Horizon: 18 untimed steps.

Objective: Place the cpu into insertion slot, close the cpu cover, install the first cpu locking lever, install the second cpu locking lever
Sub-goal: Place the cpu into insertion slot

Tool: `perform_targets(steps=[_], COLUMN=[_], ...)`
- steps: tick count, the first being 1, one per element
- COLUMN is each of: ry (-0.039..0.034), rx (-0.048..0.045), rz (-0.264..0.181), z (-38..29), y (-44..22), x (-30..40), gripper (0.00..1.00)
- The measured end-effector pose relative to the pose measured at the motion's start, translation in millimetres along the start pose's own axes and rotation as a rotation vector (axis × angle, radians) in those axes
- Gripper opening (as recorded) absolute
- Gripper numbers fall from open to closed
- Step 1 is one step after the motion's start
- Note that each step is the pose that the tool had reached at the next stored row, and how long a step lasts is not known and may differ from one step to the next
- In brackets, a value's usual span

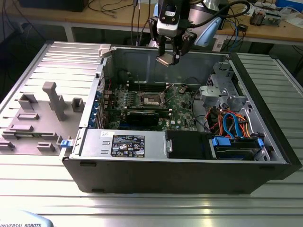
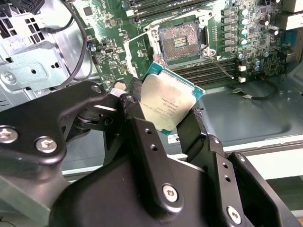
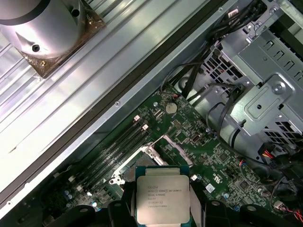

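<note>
Second wrist view: my fingers (image 2: pixel 134 111) clamp the cpu (image 2: pixel 166 105) by its edges, well above the bare insertion slot (image 2: pixel 182 41); a level, squared descent should, I judge, spare its contacts.

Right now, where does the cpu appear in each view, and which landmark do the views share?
Exterior view: cpu held in the jaws above the open computer case.
Second wrist view: cpu clamped between the black jaws, insertion slot beyond it.
First wrist view: cpu between the jaws, metal top facing the camera.
Shared landmark: the green motherboard.
</note>
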State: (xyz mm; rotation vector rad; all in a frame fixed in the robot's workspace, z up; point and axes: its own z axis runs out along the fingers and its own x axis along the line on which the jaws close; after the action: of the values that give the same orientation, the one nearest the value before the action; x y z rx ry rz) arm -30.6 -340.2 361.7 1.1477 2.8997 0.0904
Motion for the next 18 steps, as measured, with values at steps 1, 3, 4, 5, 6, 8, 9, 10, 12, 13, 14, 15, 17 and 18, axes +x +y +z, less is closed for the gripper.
perform_targets(steps=[1,3,4,5,6,8,9,10,12,13,14,15,17,18], ry=[-0.0001,0.0000,0.0000,0.0000,-0.0006,-0.0034,-0.0041,-0.0045,-0.0053,-0.0064,-0.0074,-0.0082,-0.0110,-0.0118], rx=[0.0000,-0.0001,0.0000,0.0001,0.0005,0.0019,0.0020,0.0019,0.0019,0.0018,0.0020,0.0019,0.0019,0.0019], rz=[0.000,0.000,0.000,0.000,0.003,0.026,0.037,0.044,0.057,0.074,0.090,0.105,0.150,0.163], z=[0.0,0.0,0.0,-0.1,-0.1,0.0,0.1,0.1,0.2,0.4,0.5,0.7,1.2,1.3], y=[-0.1,-0.5,-0.7,-0.9,-1.0,-0.9,-0.9,-0.9,-0.8,-1.0,-0.9,-1.0,-1.0,-1.0], x=[0.2,0.6,0.8,0.9,0.9,1.0,1.0,1.0,1.1,1.2,1.2,1.2,1.2,1.2], gripper=[0.54,0.54,0.54,0.54,0.54,0.54,0.54,0.54,0.54,0.54,0.54,0.54,0.54,0.54])
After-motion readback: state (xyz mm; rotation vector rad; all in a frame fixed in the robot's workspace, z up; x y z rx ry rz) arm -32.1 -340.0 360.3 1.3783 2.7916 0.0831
